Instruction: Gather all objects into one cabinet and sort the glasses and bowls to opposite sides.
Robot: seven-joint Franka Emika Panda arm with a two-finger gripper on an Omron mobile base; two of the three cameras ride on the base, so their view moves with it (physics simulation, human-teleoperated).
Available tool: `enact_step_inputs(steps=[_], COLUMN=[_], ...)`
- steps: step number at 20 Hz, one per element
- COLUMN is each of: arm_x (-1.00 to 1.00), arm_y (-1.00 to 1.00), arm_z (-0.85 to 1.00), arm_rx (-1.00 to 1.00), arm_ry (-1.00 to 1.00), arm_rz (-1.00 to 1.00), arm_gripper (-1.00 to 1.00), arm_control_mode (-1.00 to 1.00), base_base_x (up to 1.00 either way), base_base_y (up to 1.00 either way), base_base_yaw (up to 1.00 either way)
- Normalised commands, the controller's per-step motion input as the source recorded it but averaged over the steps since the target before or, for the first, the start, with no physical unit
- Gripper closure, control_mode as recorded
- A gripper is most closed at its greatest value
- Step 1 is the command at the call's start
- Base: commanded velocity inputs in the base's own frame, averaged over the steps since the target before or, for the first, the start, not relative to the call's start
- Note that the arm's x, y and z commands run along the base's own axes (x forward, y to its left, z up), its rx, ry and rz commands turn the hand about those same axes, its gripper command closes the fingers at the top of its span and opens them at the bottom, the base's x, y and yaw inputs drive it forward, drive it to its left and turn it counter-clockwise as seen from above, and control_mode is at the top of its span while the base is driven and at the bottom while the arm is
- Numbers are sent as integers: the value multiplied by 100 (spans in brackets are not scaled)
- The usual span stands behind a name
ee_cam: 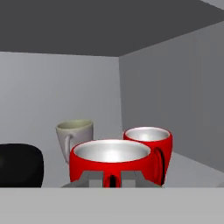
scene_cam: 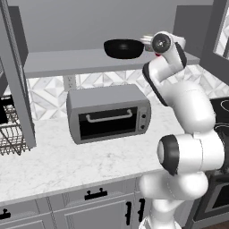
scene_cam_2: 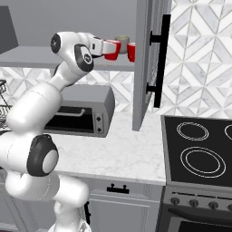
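The gripper (ee_cam: 112, 178) is closed on the near red cup (ee_cam: 111, 161), its fingers a little apart, one on each side of the cup's handle, and holds the cup upright at the right end of the cabinet shelf (scene_cam: 62, 61). From the hand view it cannot be told whether the cup's base rests on the shelf or hangs just above it. A second red cup (ee_cam: 151, 144) stands just behind and to the right, close to the cabinet's side wall, and a beige cup (ee_cam: 74, 134) stands behind to the left; the three are grouped near one another. The black bowl (scene_cam: 124, 48) sits further left on the same shelf, apart from the cups, which suits sorting cups to one side and the bowl to the other. The cups are glossy, tapered and handled, the red ones with pale grey interiors. The bowl is wide, shallow and glossy. The shelf is flat, matte grey. The open cabinet door (scene_cam_2: 147, 63) carries a long black bar handle (scene_cam_2: 159, 59). A grey toaster oven (scene_cam: 108, 112) stands on the marble counter (scene_cam: 53, 161) below.
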Motion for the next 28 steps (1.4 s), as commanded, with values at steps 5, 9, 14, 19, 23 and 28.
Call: enact_step_inputs(steps=[5, 9, 14, 19, 23, 28], arm_x=[26, 30, 16, 8, 6, 2], arm_y=[0, 0, 0, 0, 0, 0], arm_z=[-2, -4, -6, -6, -1, 0], arm_rx=[-3, -1, 0, 0, 0, 0], arm_ry=[0, 0, 0, 0, 0, 0], arm_rz=[5, 6, 7, 7, 6, 3], arm_gripper=[100, 100, 100, 100, 100, 100], arm_control_mode=[-100, -100, -100, -100, -100, -100], base_base_x=[0, 0, 0, 0, 0, 0], base_base_y=[0, 0, 0, 0, 0, 0], base_base_yaw=[0, 0, 0, 0, 0, 0])
